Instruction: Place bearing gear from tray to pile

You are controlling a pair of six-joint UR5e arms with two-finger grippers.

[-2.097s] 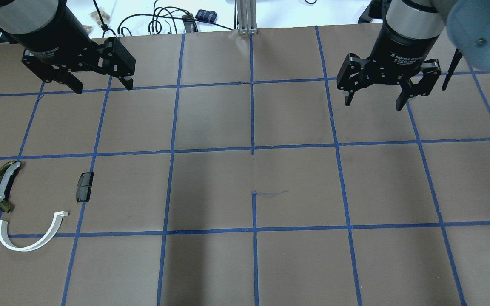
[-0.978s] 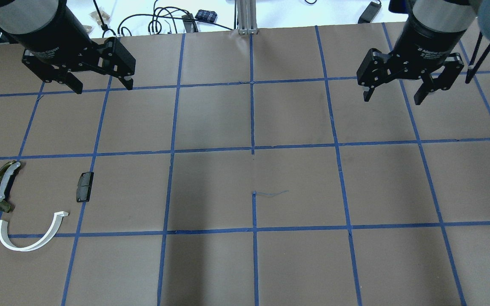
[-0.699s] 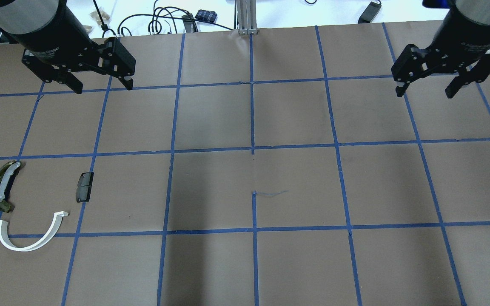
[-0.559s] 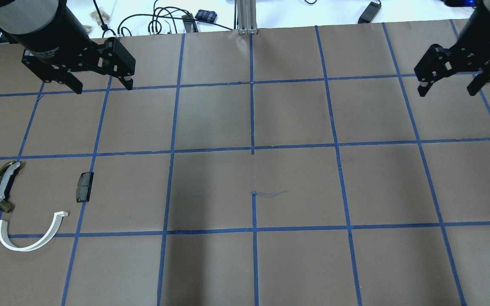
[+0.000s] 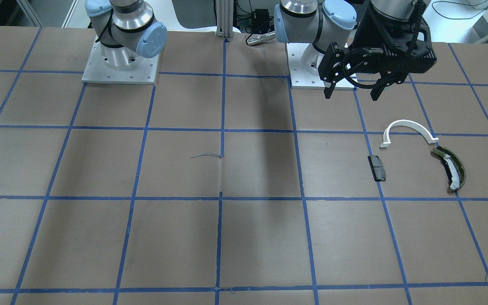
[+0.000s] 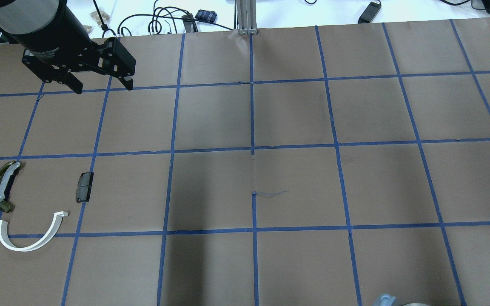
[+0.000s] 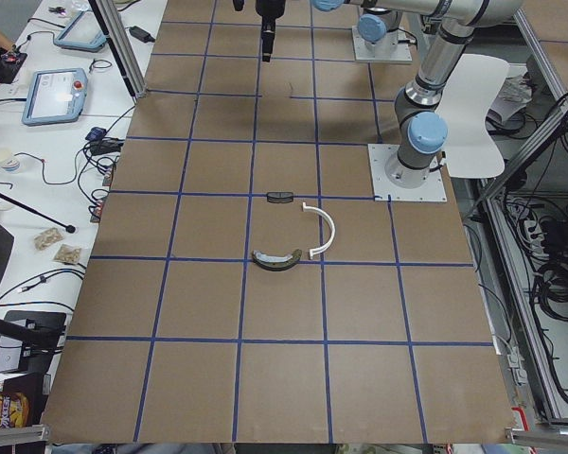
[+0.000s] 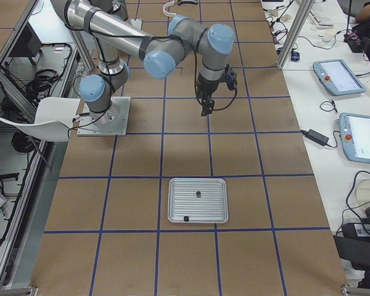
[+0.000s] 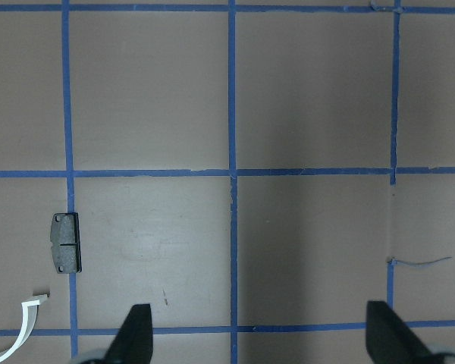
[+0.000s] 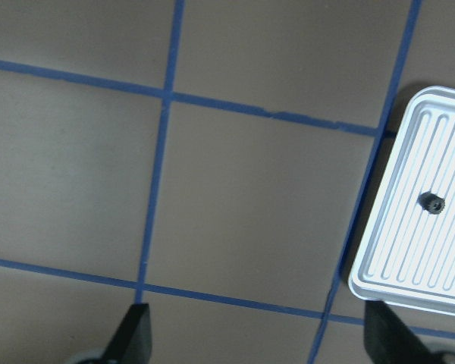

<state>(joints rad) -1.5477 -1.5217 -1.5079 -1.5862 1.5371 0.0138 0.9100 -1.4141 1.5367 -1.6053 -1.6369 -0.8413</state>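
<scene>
Worktop: brown paper sheet (image 6: 296,114) with a blue tape grid (image 6: 211,149). Thin blue thread-like mark (image 6: 270,193) near centre crossing. Past far edge: silver aluminium post (image 6: 245,17), tangled black cables (image 6: 160,21), black power brick (image 6: 368,12). Side bench: 2 blue-framed touchscreen pendants, 1st (image 8: 337,77), 2nd (image 8: 362,139).

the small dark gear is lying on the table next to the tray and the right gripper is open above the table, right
Not quite. The small dark gear lies inside the tray, on its ribbed floor, not on the table beside it; the right wrist view shows this. The right gripper is indeed open above the table.
</scene>
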